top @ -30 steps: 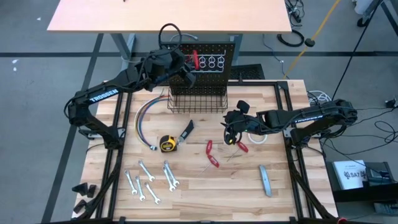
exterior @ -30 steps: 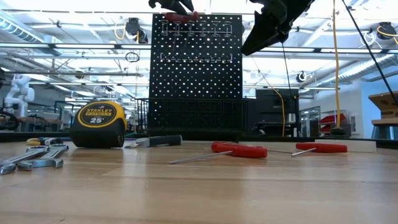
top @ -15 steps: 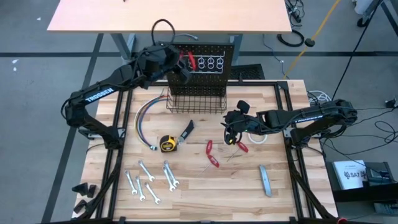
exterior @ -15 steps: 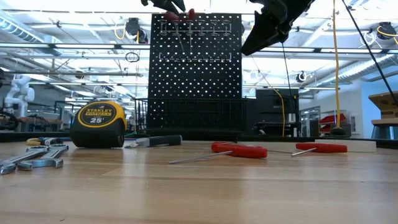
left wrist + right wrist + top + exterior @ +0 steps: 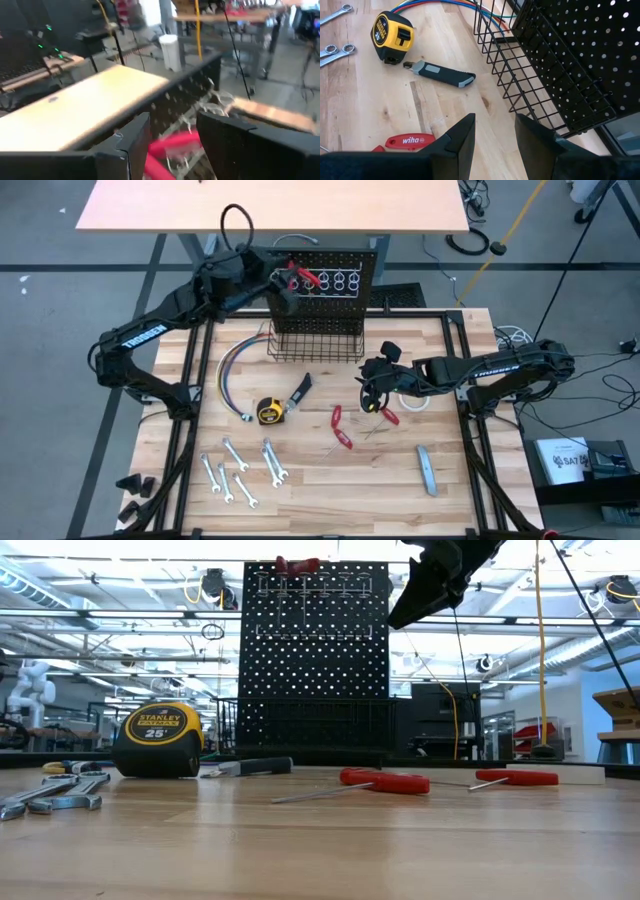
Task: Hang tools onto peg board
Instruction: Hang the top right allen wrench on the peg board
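I've got the left gripper (image 5: 283, 288) up at the top of the peg board (image 5: 352, 262), fingers apart w/ a gap and nothing between them. Just past its fingertips a red-handled tool (image 5: 300, 277) sits in the shiny ring holders (image 5: 340, 281); in the low view it shows as a red handle (image 5: 297, 565) on the board's top edge, shaft hanging down thru a ring. So I judge this hang is done & I'm at the release/retreat step. The left wrist view is blurred, but the red handle (image 5: 170, 146) lies beyond the open fingers, not pinched.

Right gripper (image 5: 374, 392) hovers over the table's right-centre, near the red tools, fingers partly open, empty.

Next move, my call: pick another piece. Closest are the red-handled tools (image 5: 341, 427) flat on the wood: slim steel shafts, smooth plastic grips, low to the table, so a pinch across the handle needs a careful descent.

Rest of the kit: yellow tape measure (image 5: 268, 410), chunky and rounded; black-handled knife (image 5: 301, 390) beside it; silver wrenches (image 5: 241, 470) lying thin and flat at the front left; grey bar (image 5: 426, 469) front right; white tape roll (image 5: 415, 401) partly under the right arm. Black wire basket (image 5: 316, 345) at the board's base is an open grid. Coloured wires (image 5: 232, 370) curl left of it.
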{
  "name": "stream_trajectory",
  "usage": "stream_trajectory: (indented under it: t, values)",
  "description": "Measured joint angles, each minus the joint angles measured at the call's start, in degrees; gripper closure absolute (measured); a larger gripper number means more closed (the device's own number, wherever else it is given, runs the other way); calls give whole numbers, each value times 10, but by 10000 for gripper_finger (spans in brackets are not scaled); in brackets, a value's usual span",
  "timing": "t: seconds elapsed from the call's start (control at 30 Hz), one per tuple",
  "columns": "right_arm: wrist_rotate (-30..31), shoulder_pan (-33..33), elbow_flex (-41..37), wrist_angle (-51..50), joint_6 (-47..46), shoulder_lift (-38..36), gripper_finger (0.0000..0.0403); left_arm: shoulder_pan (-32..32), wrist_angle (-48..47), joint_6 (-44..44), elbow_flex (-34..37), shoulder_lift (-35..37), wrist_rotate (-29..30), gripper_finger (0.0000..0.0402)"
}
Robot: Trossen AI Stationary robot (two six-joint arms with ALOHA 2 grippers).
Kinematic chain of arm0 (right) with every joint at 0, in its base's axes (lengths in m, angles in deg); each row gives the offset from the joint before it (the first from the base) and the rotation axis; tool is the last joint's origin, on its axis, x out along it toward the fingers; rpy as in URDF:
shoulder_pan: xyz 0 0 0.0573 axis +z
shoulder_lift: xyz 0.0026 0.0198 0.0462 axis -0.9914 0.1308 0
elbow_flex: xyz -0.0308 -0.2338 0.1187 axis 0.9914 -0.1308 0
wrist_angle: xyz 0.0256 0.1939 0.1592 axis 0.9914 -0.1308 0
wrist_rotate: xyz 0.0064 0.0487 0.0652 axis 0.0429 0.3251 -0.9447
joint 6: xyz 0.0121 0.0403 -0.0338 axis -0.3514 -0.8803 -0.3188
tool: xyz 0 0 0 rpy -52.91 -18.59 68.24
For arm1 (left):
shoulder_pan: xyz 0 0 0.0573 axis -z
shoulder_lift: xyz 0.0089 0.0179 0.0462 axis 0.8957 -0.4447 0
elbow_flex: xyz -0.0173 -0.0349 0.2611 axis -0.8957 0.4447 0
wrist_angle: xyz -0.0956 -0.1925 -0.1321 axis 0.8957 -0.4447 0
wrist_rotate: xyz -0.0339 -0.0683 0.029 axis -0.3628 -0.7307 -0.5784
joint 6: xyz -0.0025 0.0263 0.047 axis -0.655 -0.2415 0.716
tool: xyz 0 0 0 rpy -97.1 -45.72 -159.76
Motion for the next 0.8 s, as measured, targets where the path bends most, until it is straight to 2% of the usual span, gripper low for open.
stream_trajectory:
  t: [0.13,0.37,0.5,0.67,0.8]
  values:
    - [0,0,0,0,6,0,271,27,-80,-2,0,24,-41,230]
    - [0,0,0,11,-5,0,271,128,-130,-26,81,87,-29,230]
    - [-1,0,0,26,-36,0,271,185,-121,-35,181,135,-25,230]
    - [-1,0,0,26,-84,11,271,237,-49,-35,339,181,-127,230]
    - [-15,3,0,15,-167,27,271,266,61,-36,452,203,-163,230]
